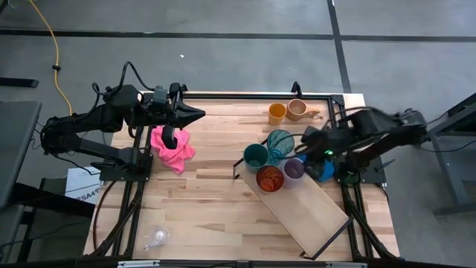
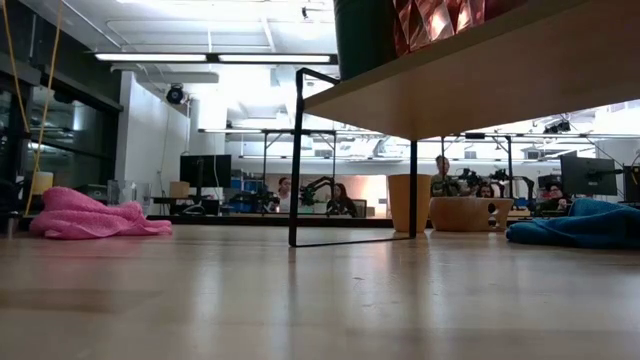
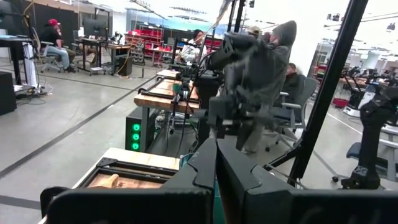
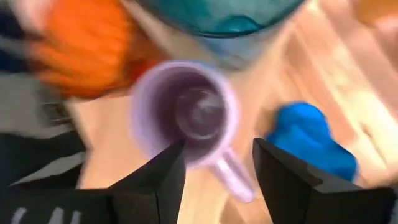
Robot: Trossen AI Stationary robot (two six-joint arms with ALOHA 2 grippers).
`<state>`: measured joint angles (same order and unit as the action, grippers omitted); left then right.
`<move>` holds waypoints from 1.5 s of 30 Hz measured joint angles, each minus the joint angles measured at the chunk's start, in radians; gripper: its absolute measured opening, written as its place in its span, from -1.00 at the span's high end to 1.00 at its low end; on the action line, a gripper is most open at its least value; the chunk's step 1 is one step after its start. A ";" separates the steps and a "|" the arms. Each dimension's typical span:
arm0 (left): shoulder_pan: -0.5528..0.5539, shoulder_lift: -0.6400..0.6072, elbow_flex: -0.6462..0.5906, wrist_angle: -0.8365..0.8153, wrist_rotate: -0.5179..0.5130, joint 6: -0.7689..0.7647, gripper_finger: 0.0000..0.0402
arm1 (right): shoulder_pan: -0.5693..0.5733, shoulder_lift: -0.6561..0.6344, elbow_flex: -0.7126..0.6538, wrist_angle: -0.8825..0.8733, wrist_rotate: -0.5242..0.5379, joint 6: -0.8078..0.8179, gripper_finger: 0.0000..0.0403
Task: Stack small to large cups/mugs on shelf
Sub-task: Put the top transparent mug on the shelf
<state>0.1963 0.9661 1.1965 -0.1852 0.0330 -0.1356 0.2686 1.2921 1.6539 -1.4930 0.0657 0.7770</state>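
The shelf [image 1: 312,212] is a light-wood board in a black frame, lying slantwise on the table's right half. At its far end stand a green cup [image 1: 255,156], a teal tumbler [image 1: 280,141], an orange cup [image 1: 269,179] and a purple mug [image 1: 294,168]. An orange mug [image 1: 277,112] and a tan mug [image 1: 297,109] stand on the table near its far edge. My right gripper [image 4: 214,165] is open above the purple mug [image 4: 186,112], its fingers either side of the handle [image 4: 233,177]. My left gripper [image 1: 195,113] is shut, in the air beyond the pink cloth.
A pink cloth [image 1: 171,147] lies on the table's left half, under my left arm. A blue cloth [image 1: 325,170] lies beside the shelf, under my right arm. A clear glass [image 1: 156,237] lies near the near left corner. Bare wood spans the table's middle and near side.
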 joint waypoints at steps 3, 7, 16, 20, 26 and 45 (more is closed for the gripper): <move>0.000 0.000 0.000 0.000 0.000 -0.003 1.00 | 0.000 -0.072 0.000 0.066 -0.043 -0.054 0.12; 0.000 0.000 0.000 0.001 0.000 -0.026 1.00 | 0.003 -0.164 0.000 0.097 -0.016 -0.097 0.12; 0.000 -0.004 0.000 -0.006 0.043 -0.104 1.00 | 0.049 -0.432 -0.189 0.145 0.153 -0.013 0.12; 0.000 -0.004 0.000 -0.023 0.064 -0.130 1.00 | 0.049 -0.608 -0.444 0.354 0.167 -0.012 0.12; 0.000 -0.004 0.000 -0.066 0.065 -0.142 1.00 | 0.039 -0.803 -0.742 0.904 0.327 -0.243 0.12; -0.039 -0.182 -0.510 0.556 0.026 -0.250 1.00 | -0.002 -0.739 -0.846 1.300 0.345 -0.433 0.12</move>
<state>0.1574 0.7841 0.6861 0.3713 0.0595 -0.3853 0.2661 0.5529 0.8082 -0.1931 0.4111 0.3444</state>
